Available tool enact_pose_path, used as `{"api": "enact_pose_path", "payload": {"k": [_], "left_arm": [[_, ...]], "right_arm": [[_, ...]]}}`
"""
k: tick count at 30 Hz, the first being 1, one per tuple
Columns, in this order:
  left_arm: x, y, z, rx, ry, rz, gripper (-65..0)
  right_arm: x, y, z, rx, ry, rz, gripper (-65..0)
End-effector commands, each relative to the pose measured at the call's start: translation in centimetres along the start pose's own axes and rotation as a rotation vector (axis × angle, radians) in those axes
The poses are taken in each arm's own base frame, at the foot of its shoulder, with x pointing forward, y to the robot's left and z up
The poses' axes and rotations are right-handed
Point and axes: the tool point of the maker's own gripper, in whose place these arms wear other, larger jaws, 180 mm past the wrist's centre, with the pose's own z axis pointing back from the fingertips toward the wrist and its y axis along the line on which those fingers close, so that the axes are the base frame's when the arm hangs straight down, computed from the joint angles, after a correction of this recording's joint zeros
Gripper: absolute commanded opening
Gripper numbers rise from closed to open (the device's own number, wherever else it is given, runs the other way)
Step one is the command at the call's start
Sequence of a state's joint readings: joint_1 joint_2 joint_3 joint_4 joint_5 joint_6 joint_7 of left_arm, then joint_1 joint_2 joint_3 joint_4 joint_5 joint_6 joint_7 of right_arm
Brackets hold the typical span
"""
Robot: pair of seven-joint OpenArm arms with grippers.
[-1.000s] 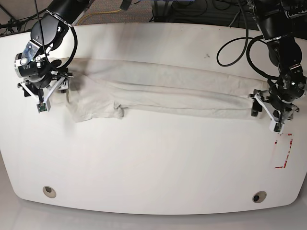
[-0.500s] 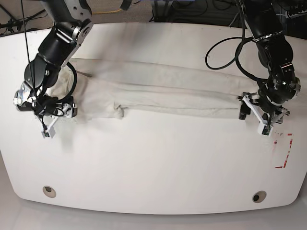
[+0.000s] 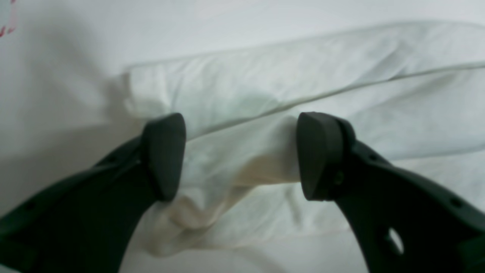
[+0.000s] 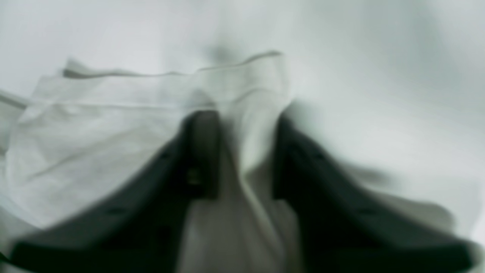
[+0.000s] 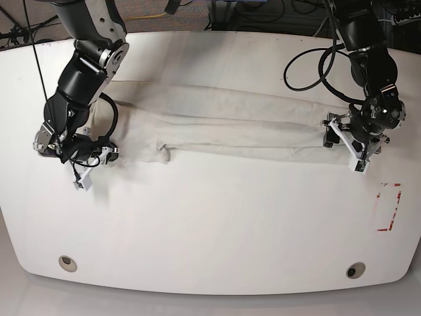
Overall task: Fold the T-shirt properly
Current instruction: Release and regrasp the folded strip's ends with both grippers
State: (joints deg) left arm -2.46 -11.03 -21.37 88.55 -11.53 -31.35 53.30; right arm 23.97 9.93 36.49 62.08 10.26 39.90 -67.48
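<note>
From the base view I have the cream, long-folded cotton T-shirt (image 5: 223,125) lying as a narrow band across the upper middle of the white rounded table (image 5: 210,224), one end under each arm. No graphic or lettering shows on the side facing up.

At the band's right end in that view sits the left gripper (image 5: 346,143). From up there I only see it low over the cloth's edge; its own wrist view tells me more. There the left gripper (image 3: 240,155) has its two dark rounded pads (image 3: 316,155) standing well apart, with the shirt (image 3: 303,79) lying below them and not touching the pads (wide jaws open above the cloth, not clamped on it). A corner of red marking (image 3: 5,22) shows at the top left, which I match to the red rectangle outline (image 5: 389,207) on the table in the base view.

The right gripper (image 5: 89,161) is at the band's other end, mostly hidden by its own arm from above. Its wrist view is blurred, but the right gripper (image 4: 244,151) clearly has a bunched ridge of the cloth (image 4: 113,125) rising between its narrow-set fingers (image 4: 204,151). I read it as still closing around the shirt's end.
</note>
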Motion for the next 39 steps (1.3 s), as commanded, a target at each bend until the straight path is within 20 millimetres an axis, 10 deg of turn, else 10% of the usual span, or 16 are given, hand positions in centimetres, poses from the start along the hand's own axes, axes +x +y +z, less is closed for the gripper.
{"api": "enact_pose_path", "payload": {"k": [1, 11, 28, 39], "left_arm": [[1.3, 1.0, 0.6, 0.022, -0.039, -0.013, -22.4], [-1.4, 1.1, -0.1, 0.031, 0.041, -0.015, -22.4], [-2.4, 1.8, -0.3, 0.064, 0.089, -0.046, -22.4], [2.1, 0.8, 1.5, 0.042, -0.028, -0.183, -21.8]], "right_arm": [[2.5, -0.2, 1.0, -0.009, -0.069, 0.016, -62.6], [3.0, -0.9, 6.5, -0.126, -0.124, 0.106, -65.0], [-5.4, -1.5, 11.2, -0.25, -0.067, 0.164, -64.7], [-8.9, -6.6, 11.6, -0.272, -0.065, 0.012, -14.1]]}}
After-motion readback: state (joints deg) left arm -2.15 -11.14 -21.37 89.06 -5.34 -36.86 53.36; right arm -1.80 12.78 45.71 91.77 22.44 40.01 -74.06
